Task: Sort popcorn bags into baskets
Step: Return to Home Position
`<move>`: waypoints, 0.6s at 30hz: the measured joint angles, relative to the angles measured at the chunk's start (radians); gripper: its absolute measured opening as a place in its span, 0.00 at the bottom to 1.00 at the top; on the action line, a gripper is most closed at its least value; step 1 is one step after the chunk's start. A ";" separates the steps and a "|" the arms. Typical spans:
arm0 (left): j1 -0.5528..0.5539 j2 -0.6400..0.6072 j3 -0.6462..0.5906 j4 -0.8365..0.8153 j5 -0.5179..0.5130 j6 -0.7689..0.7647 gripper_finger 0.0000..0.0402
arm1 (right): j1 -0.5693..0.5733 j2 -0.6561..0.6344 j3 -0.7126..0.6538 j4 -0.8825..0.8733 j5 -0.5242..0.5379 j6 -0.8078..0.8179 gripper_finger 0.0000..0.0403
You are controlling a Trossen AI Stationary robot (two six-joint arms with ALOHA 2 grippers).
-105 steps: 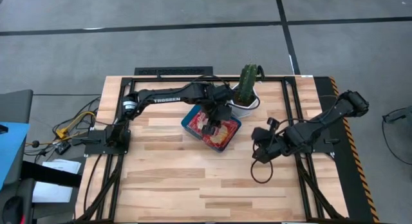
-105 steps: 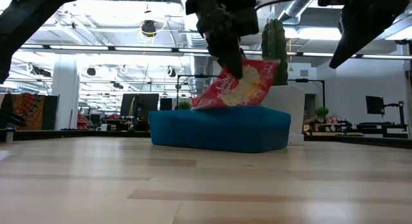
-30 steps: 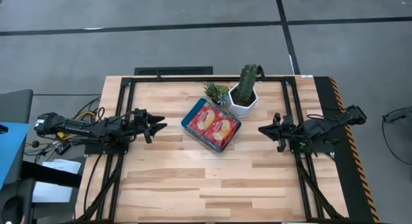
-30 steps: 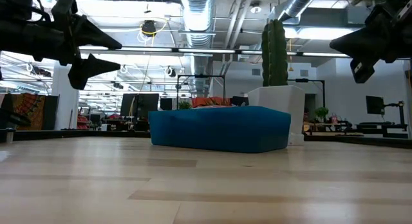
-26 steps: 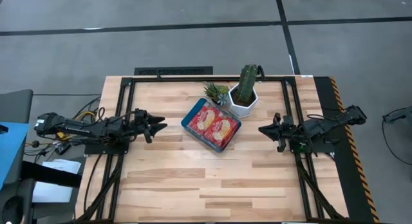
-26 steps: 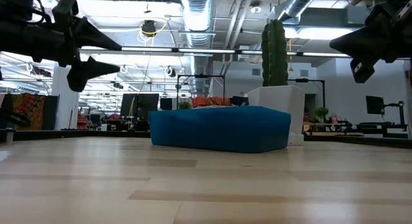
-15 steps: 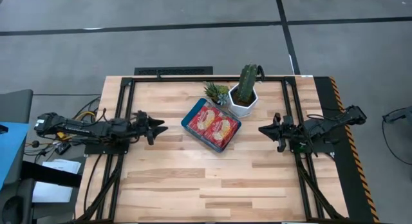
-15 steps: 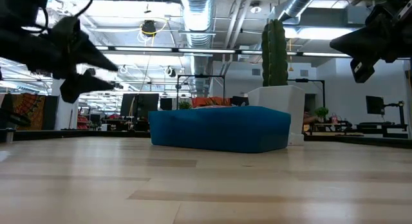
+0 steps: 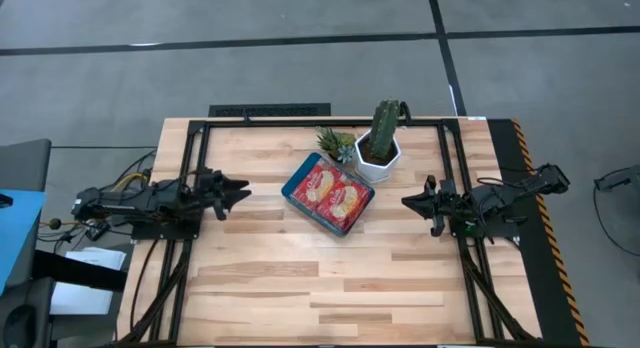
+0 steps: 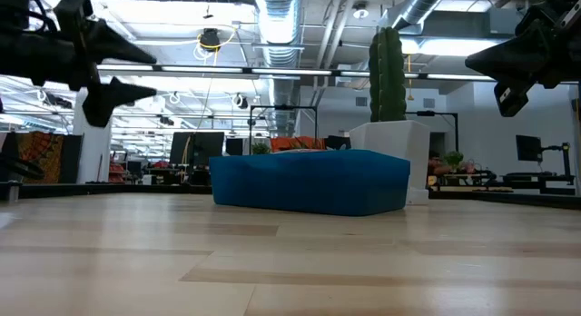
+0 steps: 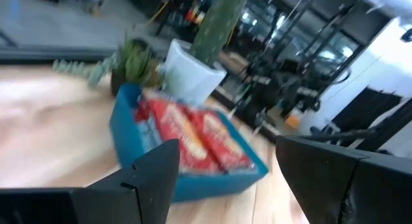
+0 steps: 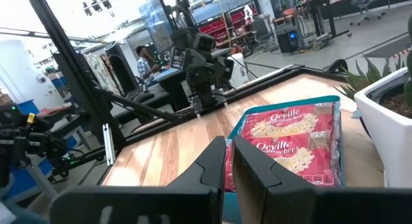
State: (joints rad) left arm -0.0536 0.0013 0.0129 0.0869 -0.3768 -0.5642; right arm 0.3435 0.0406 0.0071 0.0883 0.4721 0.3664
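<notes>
- Popcorn bags (image 9: 333, 195) lie flat inside the teal basket (image 9: 286, 193), mid-desk (image 9: 300, 278), beside the cactus pot (image 9: 377, 164).
- Left gripper (image 9: 244, 194) hovers left of it, fingers spread and empty.
- Right gripper (image 9: 406, 200) hovers opposite, fingers pressed together.

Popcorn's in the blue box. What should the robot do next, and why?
Probably just park the left gripper, jaws open, at its edge: the popcorn bags lie in the blue tray, none on the table, and the right gripper waits opposite.
</notes>
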 joint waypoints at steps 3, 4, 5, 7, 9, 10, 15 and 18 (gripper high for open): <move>0.000 0.005 0.003 -0.008 0.002 -0.007 0.61 | 0.000 -0.001 0.000 0.001 0.000 0.000 0.13; 0.000 0.001 -0.001 -0.016 0.005 -0.007 0.61 | 0.000 0.000 0.000 0.001 0.000 0.000 0.13; 0.000 0.000 -0.001 -0.018 0.006 -0.007 0.61 | 0.000 -0.001 0.000 0.001 0.000 0.000 0.13; 0.000 0.001 -0.001 -0.015 0.006 -0.007 0.61 | 0.000 -0.001 0.000 0.001 0.000 0.000 0.13; 0.000 0.000 -0.001 -0.019 0.006 -0.007 0.61 | 0.000 -0.001 -0.001 0.001 0.000 0.000 0.13; 0.000 0.000 -0.001 -0.021 0.005 -0.007 0.61 | 0.000 -0.001 -0.001 0.001 0.000 0.000 0.13; 0.000 0.002 -0.001 -0.021 0.005 -0.007 0.61 | 0.000 -0.001 -0.001 0.001 0.000 0.000 0.13; 0.000 0.007 -0.001 -0.022 0.005 -0.008 0.61 | 0.000 -0.001 -0.001 0.001 0.000 0.000 0.13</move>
State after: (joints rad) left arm -0.0532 0.0086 0.0124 0.0651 -0.3717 -0.5720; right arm 0.3439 0.0399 0.0063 0.0895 0.4721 0.3666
